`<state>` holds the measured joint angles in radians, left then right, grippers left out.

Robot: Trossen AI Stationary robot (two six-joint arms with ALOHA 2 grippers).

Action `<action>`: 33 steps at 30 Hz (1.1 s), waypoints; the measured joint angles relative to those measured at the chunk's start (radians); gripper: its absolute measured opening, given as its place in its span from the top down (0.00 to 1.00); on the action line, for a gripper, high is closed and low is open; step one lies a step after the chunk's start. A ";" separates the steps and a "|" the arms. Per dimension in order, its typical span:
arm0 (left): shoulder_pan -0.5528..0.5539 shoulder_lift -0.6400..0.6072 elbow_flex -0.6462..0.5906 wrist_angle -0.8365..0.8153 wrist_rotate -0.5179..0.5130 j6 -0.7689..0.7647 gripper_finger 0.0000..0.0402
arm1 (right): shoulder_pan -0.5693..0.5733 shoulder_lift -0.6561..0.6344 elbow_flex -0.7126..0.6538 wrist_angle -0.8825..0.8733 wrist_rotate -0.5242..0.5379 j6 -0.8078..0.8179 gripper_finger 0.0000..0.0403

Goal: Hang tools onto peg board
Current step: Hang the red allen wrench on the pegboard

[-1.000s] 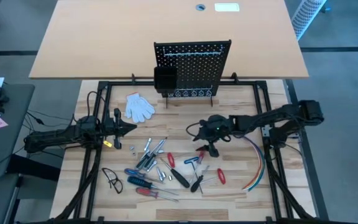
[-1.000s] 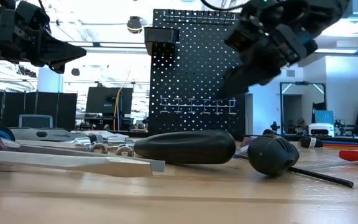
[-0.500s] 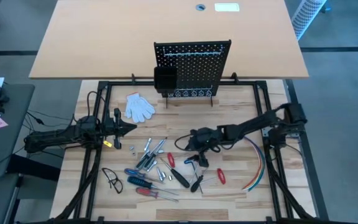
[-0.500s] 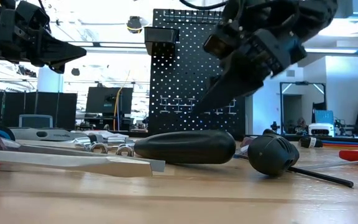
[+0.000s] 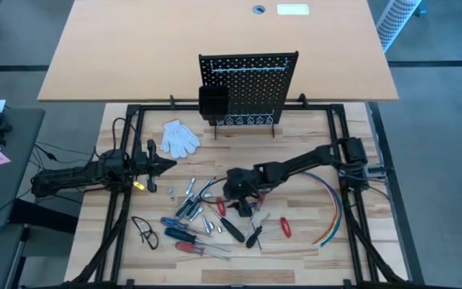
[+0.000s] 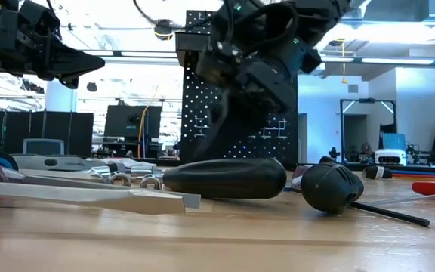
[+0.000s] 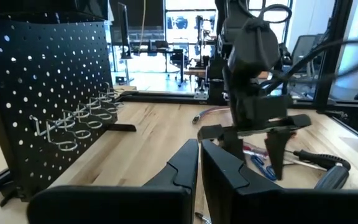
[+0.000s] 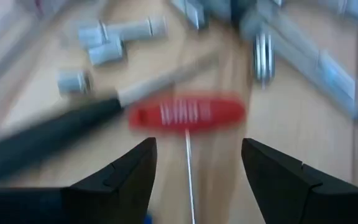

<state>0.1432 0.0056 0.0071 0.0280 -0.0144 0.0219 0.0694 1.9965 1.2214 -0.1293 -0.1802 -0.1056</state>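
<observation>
The tools (image 5: 207,217) lie scattered on the wooden table in front of the upright black peg board (image 5: 249,87). My right gripper (image 5: 229,201) hangs open, slanting down, just above them. In its wrist view its fingers (image 8: 129,168) stand on either side of a red T-handle key (image 8: 188,114) without touching it; a black screwdriver handle (image 8: 36,143) and silver bits (image 8: 104,37) lie close by. My left gripper (image 5: 167,166) waits shut and level at the table's left, above the tabletop, holding nothing.
A white glove (image 5: 180,136) lies left of the peg board's foot. Coloured cables (image 5: 331,209) curve along the right side. Safety glasses (image 5: 144,231) lie near the front left. A black bin (image 5: 212,101) hangs on the peg board's left part.
My right gripper has travelled toward the table's left edge and sunk lower, tipping further downward, from beside the blue key to above the red T-handle key. It has stayed open. No tool has moved.
</observation>
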 joint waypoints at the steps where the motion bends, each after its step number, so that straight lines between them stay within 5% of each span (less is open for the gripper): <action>1: 0.000 0.001 0.000 -0.001 0.000 0.000 0.96 | -0.001 0.001 0.013 -0.038 0.000 0.000 0.39; 13: 0.000 0.001 0.000 -0.001 0.000 0.000 0.96 | 0.035 0.070 0.013 0.063 0.009 -0.001 0.46; 19: 0.000 0.001 0.000 -0.001 0.000 0.000 0.96 | 0.031 0.098 0.017 0.075 0.012 0.023 0.61; 27: 0.000 0.001 0.000 0.000 0.000 0.000 0.96 | 0.012 0.098 -0.037 0.116 0.048 0.053 0.95; 33: 0.000 0.001 0.000 -0.001 0.000 0.000 0.96 | 0.006 0.033 -0.184 0.270 0.154 0.144 0.98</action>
<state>0.1435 0.0063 0.0071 0.0273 -0.0143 0.0219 0.0755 2.0290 1.0374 0.1403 -0.0259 0.0379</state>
